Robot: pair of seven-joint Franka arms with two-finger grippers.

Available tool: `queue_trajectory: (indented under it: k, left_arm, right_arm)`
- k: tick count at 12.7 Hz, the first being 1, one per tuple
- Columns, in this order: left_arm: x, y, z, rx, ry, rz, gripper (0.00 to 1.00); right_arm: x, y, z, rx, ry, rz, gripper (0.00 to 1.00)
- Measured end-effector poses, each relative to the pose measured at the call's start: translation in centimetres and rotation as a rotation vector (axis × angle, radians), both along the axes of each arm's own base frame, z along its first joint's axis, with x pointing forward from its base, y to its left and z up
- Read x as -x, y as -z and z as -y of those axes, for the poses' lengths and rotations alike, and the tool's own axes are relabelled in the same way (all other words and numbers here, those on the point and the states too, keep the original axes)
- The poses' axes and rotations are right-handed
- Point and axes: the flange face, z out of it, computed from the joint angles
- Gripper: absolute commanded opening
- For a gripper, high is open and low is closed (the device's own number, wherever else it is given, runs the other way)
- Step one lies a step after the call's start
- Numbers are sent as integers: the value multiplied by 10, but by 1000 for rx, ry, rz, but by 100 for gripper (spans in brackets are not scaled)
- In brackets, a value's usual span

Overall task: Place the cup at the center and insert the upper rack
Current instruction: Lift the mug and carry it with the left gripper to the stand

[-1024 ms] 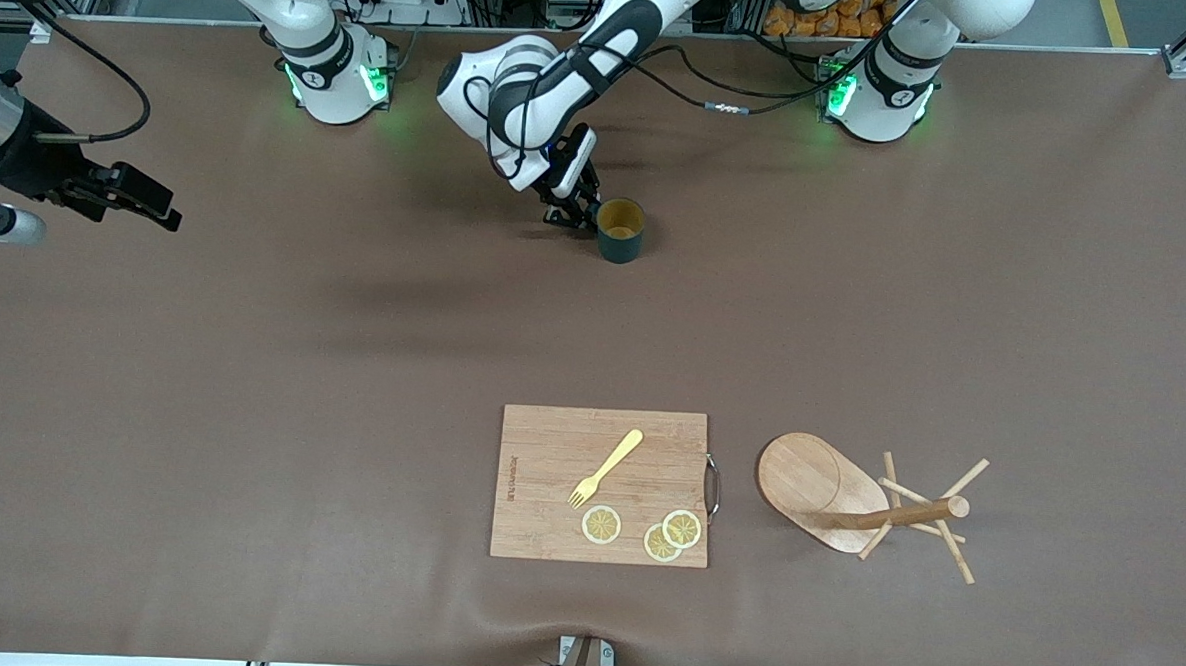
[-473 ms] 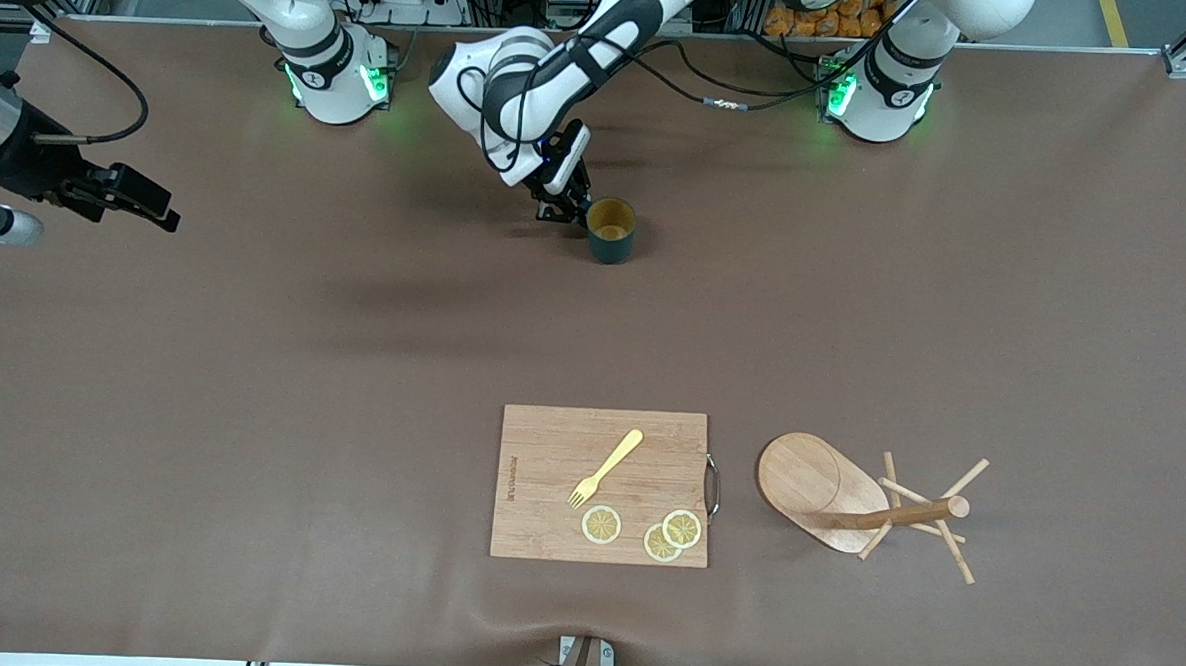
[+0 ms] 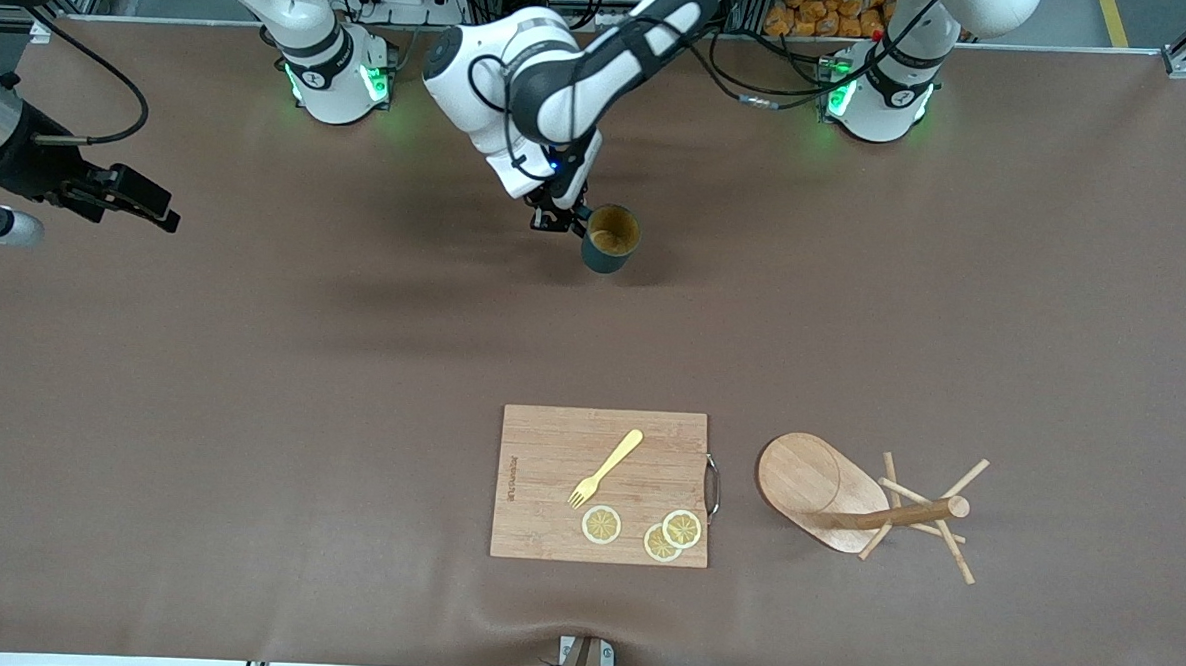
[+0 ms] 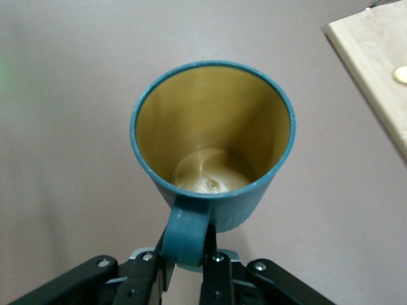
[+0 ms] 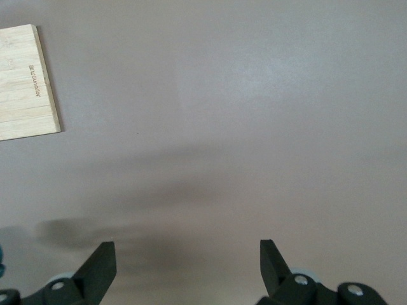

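Pinching the cup (image 3: pixel 611 239) by its handle, left gripper (image 3: pixel 556 216) jaws closed; right gripper (image 5: pixel 186 267) jaws open.

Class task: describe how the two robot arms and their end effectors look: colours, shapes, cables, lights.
Both arms have glossy white rounded shells with black joint bands, green lights at the bases and loose black cables. The left end effector and right end effector are black, each with two fingers.
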Motion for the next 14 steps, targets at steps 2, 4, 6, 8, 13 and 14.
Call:
queue_trajectory:
  k: [2, 4, 6, 8, 13, 14]
  left_arm:
    - [-35, -52, -23, 95, -18, -50, 0]
    - [-69, -94, -51, 178, -27, -85, 0]
    - [-97, -122, -77, 253, -31, -118, 0]
    - [-125, -145, -104, 338, -15, -151, 0]
    - [-199, -195, -185, 603, -38, -185, 0]
    - [-217, -203, -210, 664, -40, -199, 0]
  right_arm:
    - [0, 0, 0, 0, -1, 0, 100]
    - [0, 1, 0, 0, -1, 0, 100]
    - [0, 3, 0, 0, -1, -1, 100]
    - [-1, 8, 0, 0, 0, 0, 100]
    - [-1, 11, 2, 0, -8, -1, 100]
    - [-1, 11, 4, -1, -8, -1, 100]
